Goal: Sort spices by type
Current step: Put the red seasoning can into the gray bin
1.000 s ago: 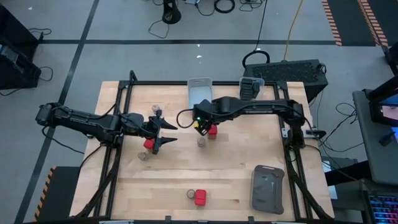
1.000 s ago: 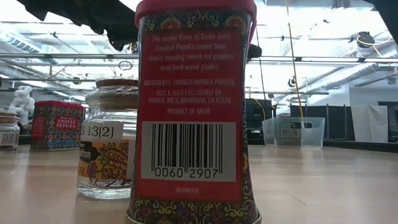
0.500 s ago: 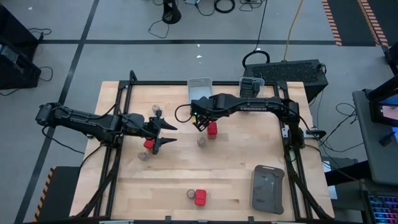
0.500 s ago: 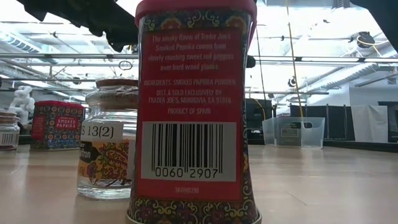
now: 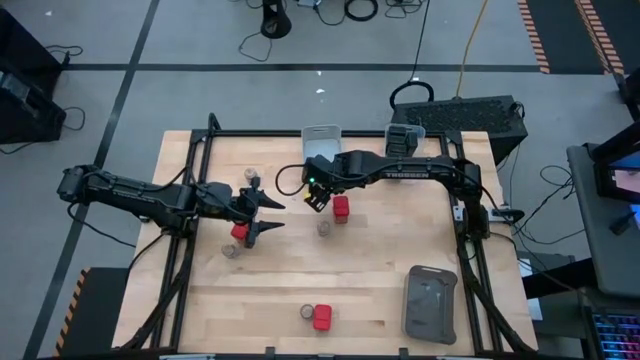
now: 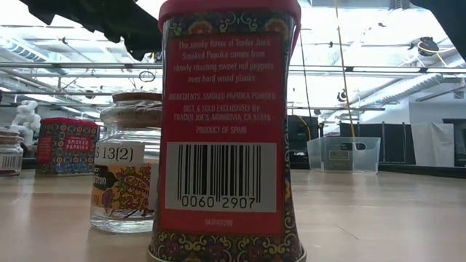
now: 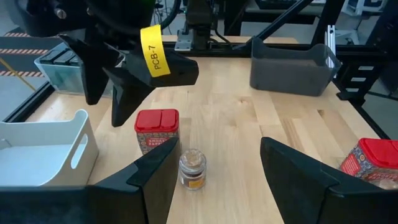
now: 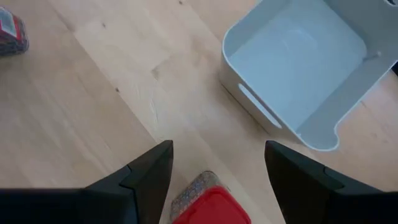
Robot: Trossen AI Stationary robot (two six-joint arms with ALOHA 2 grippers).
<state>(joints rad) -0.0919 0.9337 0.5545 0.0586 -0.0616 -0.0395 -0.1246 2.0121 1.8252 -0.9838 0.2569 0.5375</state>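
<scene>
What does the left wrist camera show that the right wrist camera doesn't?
Only the left wrist view shows the small round jar, the dark grey bin, the clear bin, and the right gripper hanging open above the table.

Only the right wrist view looks straight down into the white bin, which looks empty.

Both show that white bin and the red-capped paprika tin below the right gripper; the left gripper is open too.

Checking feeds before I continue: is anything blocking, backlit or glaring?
Low view: a red paprika tin fills the centre, hiding the table behind; bright ceiling lights backlight it. High view: even light, no glare. Right wrist view: white bin evenly lit, no glare.
</scene>
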